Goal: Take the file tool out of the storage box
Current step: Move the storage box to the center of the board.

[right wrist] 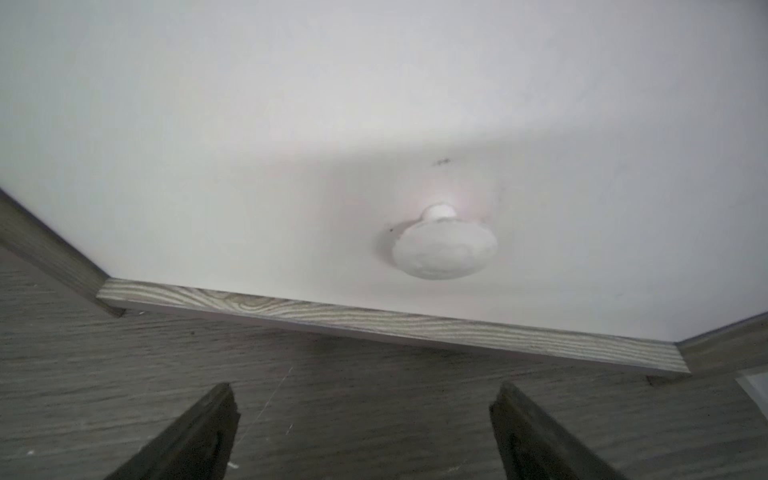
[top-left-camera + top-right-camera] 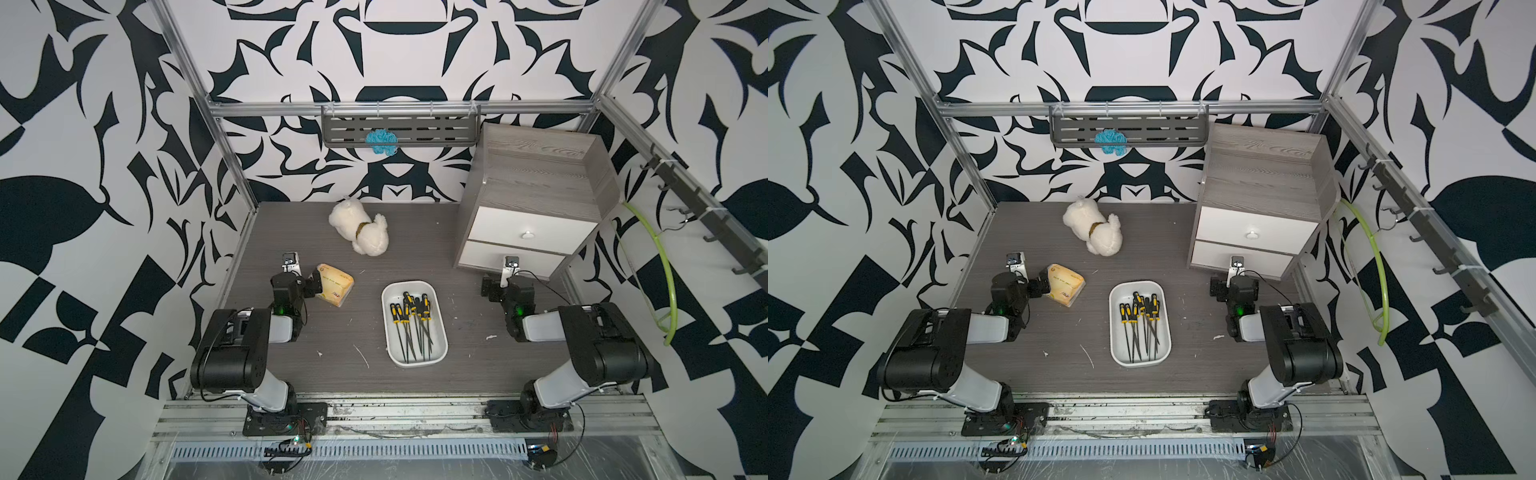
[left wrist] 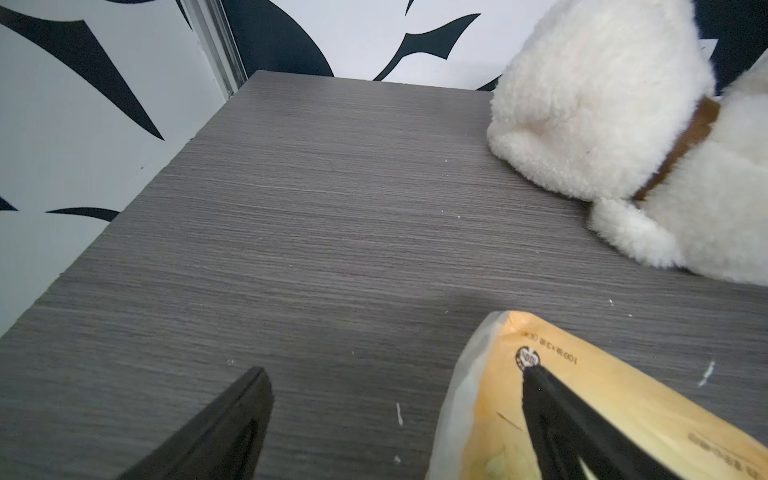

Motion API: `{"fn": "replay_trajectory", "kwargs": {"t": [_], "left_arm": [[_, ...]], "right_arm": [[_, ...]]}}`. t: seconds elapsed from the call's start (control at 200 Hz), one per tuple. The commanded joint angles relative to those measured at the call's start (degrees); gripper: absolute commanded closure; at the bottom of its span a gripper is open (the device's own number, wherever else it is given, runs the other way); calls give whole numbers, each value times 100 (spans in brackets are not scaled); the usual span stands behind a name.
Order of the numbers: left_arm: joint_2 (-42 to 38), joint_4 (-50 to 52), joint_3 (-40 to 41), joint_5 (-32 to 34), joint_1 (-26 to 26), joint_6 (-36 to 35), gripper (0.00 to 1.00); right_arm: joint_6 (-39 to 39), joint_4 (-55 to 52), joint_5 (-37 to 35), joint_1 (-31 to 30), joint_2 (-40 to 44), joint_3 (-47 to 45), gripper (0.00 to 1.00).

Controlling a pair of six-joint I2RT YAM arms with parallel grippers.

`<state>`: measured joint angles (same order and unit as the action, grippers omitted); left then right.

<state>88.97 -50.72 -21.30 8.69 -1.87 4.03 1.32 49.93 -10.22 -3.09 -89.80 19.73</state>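
Left gripper (image 3: 392, 370) and right gripper (image 1: 365, 385) spread wide, empty, well apart from storage box (image 2: 415, 284) between them. File tool (image 2: 398, 332) inside, at edge of crossed heap (image 2: 417, 322): likely light, stiff, slippery along steel; best pinched across black-and-yellow handle (image 2: 393, 312).

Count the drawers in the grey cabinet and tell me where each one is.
2. The upper drawer sits directly above the lower drawer, both on the front of the cabinet at the table's far right corner. No others show.
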Motion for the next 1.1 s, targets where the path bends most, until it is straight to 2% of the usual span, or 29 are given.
{"fn": "replay_trajectory", "kwargs": {"t": [0.0, 0.92, 1.0, 1.045, 1.095], "left_arm": [[-72, 35, -24, -60, 20, -35, 1], [-142, -129, 19, 66, 20, -45, 1], [-687, 332, 47, 255, -3, 31, 1], [-1136, 720, 26, 474, -135, 26, 1], [-1638, 1261, -89, 1039, -454, -60, 1]], "right_arm": [[18, 77, 16, 8, 119, 67, 1], [-5, 169, 31, 9, 149, 37, 1], [-2, -273, 14, -22, 783, -1, 1], [43, -1253, -306, -125, 1529, 140, 1], [582, -2226, -174, -134, 2309, 387, 1]]}}
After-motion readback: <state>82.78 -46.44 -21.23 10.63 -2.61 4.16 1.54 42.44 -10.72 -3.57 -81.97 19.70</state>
